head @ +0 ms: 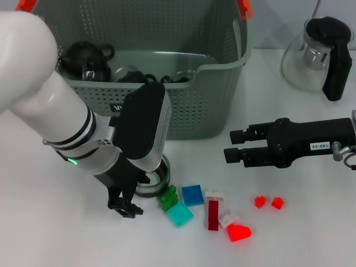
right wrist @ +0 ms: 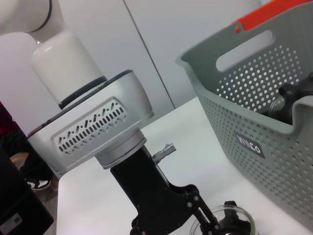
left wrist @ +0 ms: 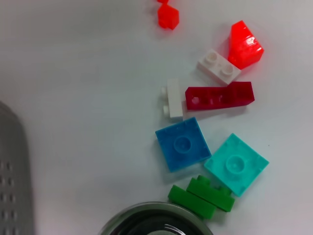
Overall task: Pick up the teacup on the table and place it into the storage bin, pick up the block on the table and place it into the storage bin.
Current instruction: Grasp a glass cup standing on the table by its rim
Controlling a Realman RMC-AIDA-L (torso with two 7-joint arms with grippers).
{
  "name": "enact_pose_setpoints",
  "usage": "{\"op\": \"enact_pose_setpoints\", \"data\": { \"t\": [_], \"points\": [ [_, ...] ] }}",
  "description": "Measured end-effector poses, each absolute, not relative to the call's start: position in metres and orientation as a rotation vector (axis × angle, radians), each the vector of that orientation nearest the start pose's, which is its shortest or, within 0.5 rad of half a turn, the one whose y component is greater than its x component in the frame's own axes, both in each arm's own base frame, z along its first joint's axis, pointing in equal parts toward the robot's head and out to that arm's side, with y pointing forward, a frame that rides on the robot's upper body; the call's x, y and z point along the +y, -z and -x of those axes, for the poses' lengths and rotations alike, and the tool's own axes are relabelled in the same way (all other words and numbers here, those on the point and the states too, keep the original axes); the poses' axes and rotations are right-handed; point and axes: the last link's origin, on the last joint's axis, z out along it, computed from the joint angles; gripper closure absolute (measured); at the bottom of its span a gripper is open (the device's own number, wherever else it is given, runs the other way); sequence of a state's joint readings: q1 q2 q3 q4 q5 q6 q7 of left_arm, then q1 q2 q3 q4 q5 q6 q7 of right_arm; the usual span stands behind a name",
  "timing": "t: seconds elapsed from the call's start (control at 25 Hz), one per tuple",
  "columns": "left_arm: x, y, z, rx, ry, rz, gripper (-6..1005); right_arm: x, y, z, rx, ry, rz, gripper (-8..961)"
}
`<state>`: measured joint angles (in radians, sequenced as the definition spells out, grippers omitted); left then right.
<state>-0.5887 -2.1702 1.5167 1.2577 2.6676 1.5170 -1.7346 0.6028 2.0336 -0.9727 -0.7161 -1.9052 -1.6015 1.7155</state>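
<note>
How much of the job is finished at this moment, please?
Nothing looks finished yet. The teacup still sits on the table before the storage bin, with the left gripper down beside it. The blocks, such as the blue block, lie untouched. The right gripper hovers open nearby.

Head overlooks; left wrist on blocks, right wrist on left arm and bin.

Bright even overhead light, soft shadows under the bin (head: 211, 105) on the white desk (head: 55, 233), glare on red blocks (left wrist: 244, 45), near arm blurred
</note>
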Motion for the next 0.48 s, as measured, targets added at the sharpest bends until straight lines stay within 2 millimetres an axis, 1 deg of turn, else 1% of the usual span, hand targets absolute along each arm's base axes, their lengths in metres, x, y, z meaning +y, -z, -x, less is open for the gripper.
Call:
{"op": "enact_pose_setpoints", "data": {
  "t": [0.48],
  "points": [
    [0.3246, 0.0608, 0.1884, 0.256, -0.801, 3.012, 365, 0.3417, 0.0075, -0.2148, 0.806, -0.628, 2.950, 328]
  ]
}}
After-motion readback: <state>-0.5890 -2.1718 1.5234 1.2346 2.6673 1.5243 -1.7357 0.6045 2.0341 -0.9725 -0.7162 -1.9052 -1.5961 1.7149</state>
